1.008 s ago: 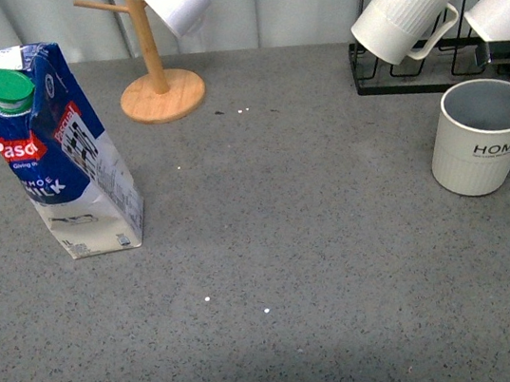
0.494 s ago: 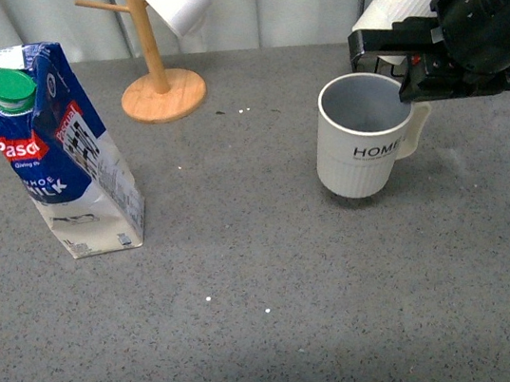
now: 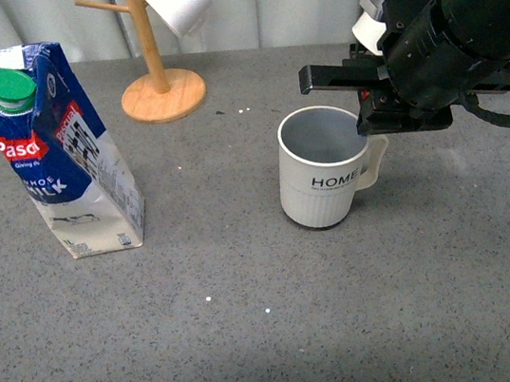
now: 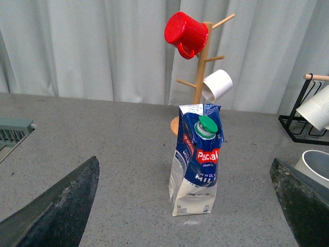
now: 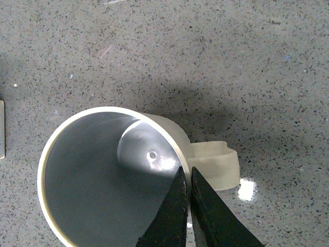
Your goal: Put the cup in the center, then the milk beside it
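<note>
Grey speckled table (image 3: 259, 344) with the milk (image 3: 57, 153) upright at 9 o'clock, green cap (image 3: 7, 86) on, well apart from the empty cup (image 3: 323, 166), which is upright just toward 3 o'clock of centre, handle at 3 o'clock. The right gripper (image 5: 186, 176) pinches the cup's rim beside the handle, fingers narrowed onto the wall, one inside and one outside. The left gripper (image 4: 184, 164) has its fingers spread wide, holding nothing, facing the milk.

Front overview; right wrist close above cup (image 5: 97, 170)
</note>
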Available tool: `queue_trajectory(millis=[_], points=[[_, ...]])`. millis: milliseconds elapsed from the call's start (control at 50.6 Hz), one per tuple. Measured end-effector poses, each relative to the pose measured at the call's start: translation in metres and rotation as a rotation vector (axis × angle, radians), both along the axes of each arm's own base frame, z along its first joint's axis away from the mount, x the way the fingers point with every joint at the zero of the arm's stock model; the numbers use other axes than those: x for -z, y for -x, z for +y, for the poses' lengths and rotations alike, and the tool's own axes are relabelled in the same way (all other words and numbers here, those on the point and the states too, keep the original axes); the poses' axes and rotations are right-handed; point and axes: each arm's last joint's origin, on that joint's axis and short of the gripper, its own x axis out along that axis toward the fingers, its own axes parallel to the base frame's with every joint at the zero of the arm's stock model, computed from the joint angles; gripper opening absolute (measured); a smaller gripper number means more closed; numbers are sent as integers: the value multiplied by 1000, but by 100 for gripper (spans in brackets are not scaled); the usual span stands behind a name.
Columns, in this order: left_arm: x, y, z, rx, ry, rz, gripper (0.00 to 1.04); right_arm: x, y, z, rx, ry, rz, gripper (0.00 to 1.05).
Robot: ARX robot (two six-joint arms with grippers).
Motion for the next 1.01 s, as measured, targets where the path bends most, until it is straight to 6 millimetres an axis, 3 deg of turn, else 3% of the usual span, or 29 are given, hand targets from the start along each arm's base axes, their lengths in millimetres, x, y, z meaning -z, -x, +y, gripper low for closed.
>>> queue_trajectory(millis=[237,415,494,751,811,890,1008], points=[[0,0,0,0,0,0,98,4,-2,2,-3,3,-16,4],[0,0,0,0,0,0,98,0,-1,2,-11,-27,-62,39],[0,0,0,0,0,0,98,-5,1,0,-7,-32,-88,50],[0,0,0,0,0,0,98,-34,26,-19,30,38,-258,97],[0,0,0,0,0,0,98,-33,27,-21,36,57,-271,94],[0,0,0,2,0,0,98,-19,39,-33,146,189,-643,77],[0,0,0,-2,0,0,98,-21,66,-53,186,172,-869,60]])
